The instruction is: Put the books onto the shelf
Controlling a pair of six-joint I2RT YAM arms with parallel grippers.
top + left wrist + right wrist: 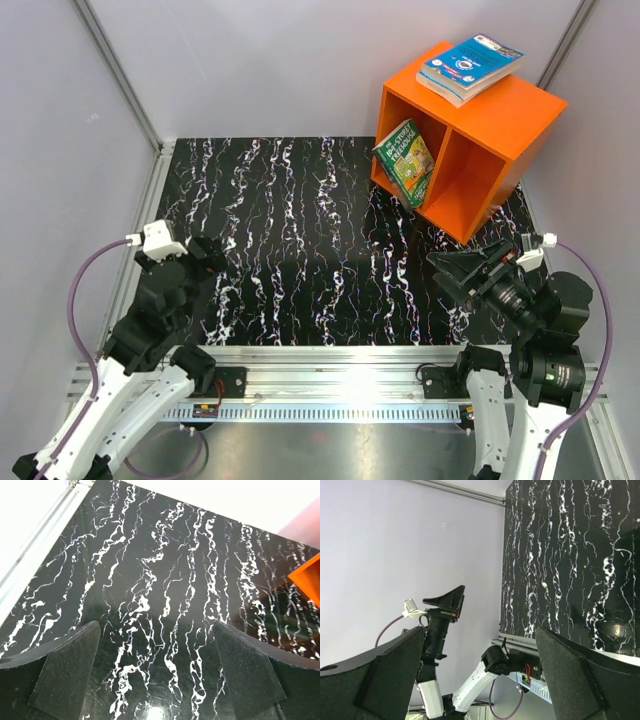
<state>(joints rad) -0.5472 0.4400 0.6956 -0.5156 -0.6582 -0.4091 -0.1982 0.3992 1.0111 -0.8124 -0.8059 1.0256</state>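
Two grippers, both spread wide and both empty.

Left gripper [207, 256] raised over the near-left part of the mat [300, 230]. Pads [65, 680] far apart in the left wrist view, with only black, white-veined mat between them. Well apart from the shelf [470, 140], with just an orange corner of it at that view's right edge.

Right gripper [452, 272] above the near-right part of the mat, rolled onto its side and aimed across toward the left arm [440, 645]. Fingers [575, 680] likewise standing wide, nothing between them but pale wall, the other arm and the mat's edge. Near the front of the shelf, not touching it.

Shelf at the far-right corner of the mat, set at an angle, open face turned toward the arms. Split by a divider into two compartments side by side.

Green book [405, 162] in the left compartment, tilted, front cover facing out. Its near edge just past the opening.

Blue books [470, 68] lying flat on top of the shelf, stacked. Upper one with a round emblem on its cover. The far end of the stack reaching past the top's back edge. At least two in that stack; exact count not clear from above.
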